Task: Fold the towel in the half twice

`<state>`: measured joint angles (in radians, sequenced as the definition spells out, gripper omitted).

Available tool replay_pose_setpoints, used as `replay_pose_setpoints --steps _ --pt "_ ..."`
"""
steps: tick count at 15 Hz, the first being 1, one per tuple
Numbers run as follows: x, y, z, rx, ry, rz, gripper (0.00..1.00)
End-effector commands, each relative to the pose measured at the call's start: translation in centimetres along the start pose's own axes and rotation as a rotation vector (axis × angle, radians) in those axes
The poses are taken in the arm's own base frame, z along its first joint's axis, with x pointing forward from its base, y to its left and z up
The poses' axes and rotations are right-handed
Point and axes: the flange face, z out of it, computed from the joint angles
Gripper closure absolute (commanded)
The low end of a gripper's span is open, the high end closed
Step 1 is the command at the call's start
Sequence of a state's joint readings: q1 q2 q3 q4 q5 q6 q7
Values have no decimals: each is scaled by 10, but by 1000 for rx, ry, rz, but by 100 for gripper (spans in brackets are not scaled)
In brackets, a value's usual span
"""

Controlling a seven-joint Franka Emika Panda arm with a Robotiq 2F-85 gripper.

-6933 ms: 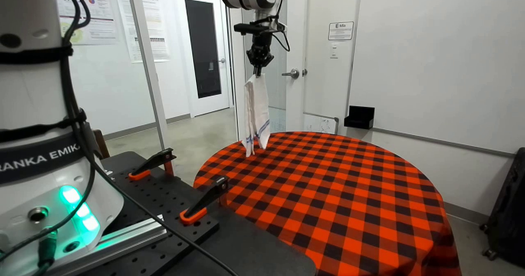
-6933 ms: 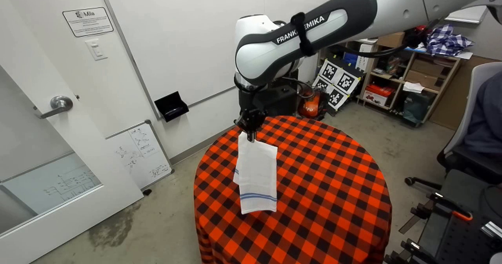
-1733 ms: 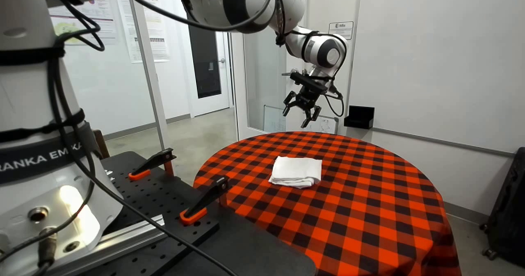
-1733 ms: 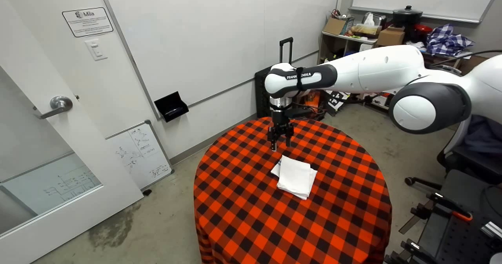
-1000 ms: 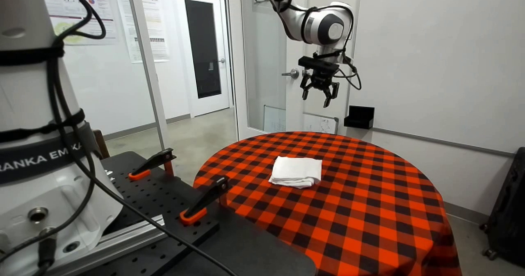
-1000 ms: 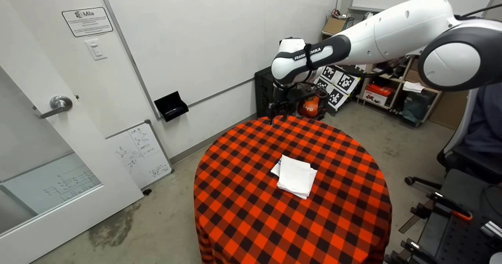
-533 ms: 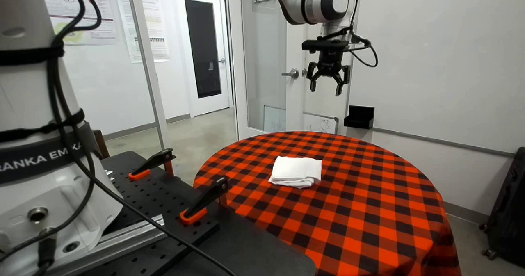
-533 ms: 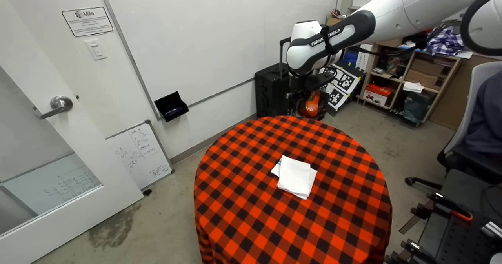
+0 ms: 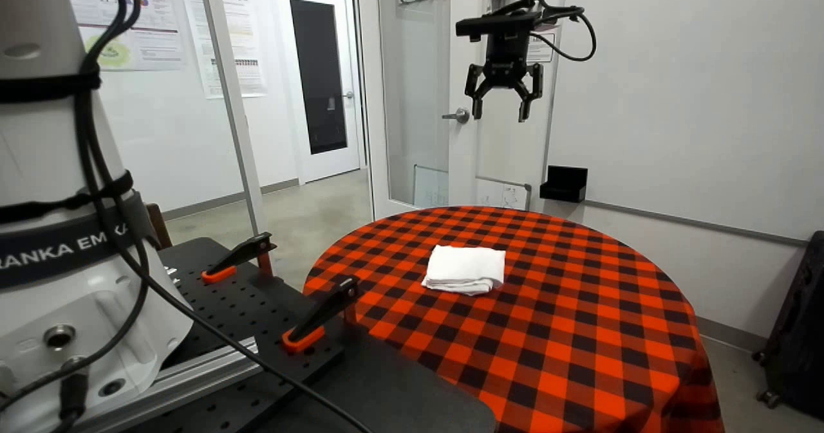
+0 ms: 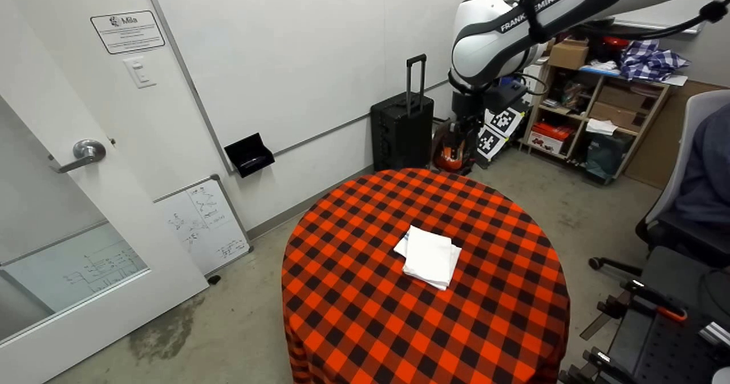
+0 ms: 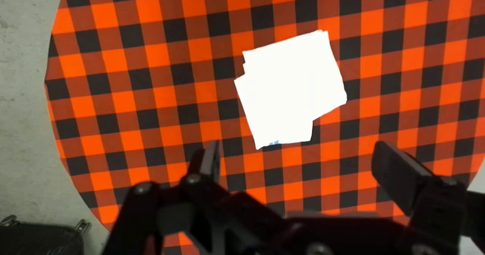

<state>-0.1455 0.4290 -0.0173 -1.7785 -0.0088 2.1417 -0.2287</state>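
The white towel (image 9: pixel 465 269) lies as a small layered pile on the checkered tablecloth. Its layers are askew, with corners sticking out from under the top one, as an exterior view of the towel (image 10: pixel 429 257) shows. A bit of blue stripe peeks out at one edge of the towel (image 11: pixel 291 88) in the wrist view. High above the table, my gripper (image 9: pixel 500 119) points down with its fingers spread wide and nothing between them. The wrist view has the gripper (image 11: pixel 297 143) apart from the towel. Against dark things in an exterior view, the fingers are hard to make out.
A red-and-black checkered tablecloth (image 9: pixel 566 317) covers the round table. Beside the robot base, clamps (image 9: pixel 322 314) stand on a black mounting board (image 9: pixel 386 381). Behind are a door (image 10: pixel 63 161), a black wall tray (image 10: pixel 249 154) and a black suitcase (image 10: pixel 402 133).
Several seconds ago the towel hung from my gripper; later frames have it folded on the table under the open gripper. Since then the gripper has risen away, and the towel has stayed put.
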Motion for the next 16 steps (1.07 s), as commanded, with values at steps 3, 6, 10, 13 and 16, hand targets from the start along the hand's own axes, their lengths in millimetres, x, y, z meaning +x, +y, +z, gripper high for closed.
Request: replay_pose_setpoints --steps 3,6,10,13,16 --pt "-39 -8 -20 28 -1 -36 0" --pt "-59 -12 -29 35 -1 -43 0" --pt "-62 -13 -26 37 -6 -43 0" --pt "-62 -13 -26 37 -6 -44 0" --pt "-62 -13 -26 37 -6 -44 0"
